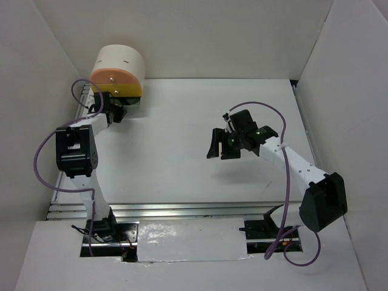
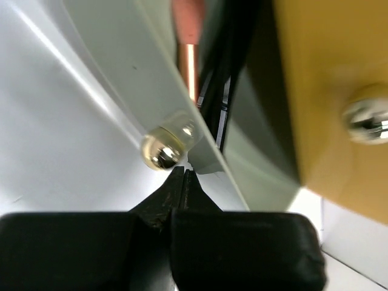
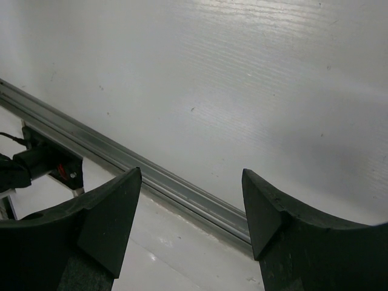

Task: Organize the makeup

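Overhead, the round drawer box (image 1: 118, 71) sits in the far left corner of the desk (image 1: 182, 170), the left gripper (image 1: 114, 110) at its front; the right gripper (image 1: 220, 145) hangs over the desk's middle, spread wide and empty. Left wrist: jaws pressed together on nothing, tips just under a shiny knob (image 2: 163, 148); a coral stick (image 2: 190, 60) and black sticks (image 2: 223, 73) lie in the drawer's gap. Right wrist: jaws well apart above the desk, a metal rail (image 3: 151, 176) along its near edge.
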Tool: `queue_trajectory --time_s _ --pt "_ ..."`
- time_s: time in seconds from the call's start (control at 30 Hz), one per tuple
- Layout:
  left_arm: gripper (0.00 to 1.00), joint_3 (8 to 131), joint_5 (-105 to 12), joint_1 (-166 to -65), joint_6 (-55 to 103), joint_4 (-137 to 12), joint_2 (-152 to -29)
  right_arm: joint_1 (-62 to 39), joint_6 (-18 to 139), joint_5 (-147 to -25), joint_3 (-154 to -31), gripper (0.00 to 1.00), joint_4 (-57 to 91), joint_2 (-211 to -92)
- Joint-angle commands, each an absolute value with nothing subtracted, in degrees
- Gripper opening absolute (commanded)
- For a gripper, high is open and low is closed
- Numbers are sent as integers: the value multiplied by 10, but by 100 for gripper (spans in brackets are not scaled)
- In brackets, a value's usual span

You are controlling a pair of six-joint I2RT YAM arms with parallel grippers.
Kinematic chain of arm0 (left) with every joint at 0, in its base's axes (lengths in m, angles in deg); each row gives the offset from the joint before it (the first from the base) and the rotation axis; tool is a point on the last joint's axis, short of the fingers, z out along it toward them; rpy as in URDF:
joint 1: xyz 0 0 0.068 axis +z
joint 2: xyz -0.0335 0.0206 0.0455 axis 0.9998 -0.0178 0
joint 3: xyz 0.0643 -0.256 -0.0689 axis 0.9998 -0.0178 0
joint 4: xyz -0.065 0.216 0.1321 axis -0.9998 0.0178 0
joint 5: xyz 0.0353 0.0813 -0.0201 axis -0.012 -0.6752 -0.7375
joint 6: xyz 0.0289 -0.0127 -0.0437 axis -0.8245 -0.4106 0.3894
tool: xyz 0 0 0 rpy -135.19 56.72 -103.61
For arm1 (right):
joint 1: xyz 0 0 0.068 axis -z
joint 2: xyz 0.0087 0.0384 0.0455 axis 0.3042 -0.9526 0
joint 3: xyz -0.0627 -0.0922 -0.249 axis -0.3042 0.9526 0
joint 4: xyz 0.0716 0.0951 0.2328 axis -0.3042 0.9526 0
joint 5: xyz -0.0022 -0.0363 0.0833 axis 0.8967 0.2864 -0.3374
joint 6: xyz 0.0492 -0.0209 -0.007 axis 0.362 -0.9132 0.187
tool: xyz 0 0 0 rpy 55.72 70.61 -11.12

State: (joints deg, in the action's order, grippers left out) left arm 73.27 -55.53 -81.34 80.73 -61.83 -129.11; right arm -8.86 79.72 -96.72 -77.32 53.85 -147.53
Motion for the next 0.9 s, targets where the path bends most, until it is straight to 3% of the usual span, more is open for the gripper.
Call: queue_trajectory --time_s 0.0,0.87 --pt "2 768 -542 -813 795 -676 -1310 -84 788 -957 -811 75 540 -1483" --pt "11 808 -509 -813 804 -814 -1391 -78 772 -942 -865 75 586 -1517"
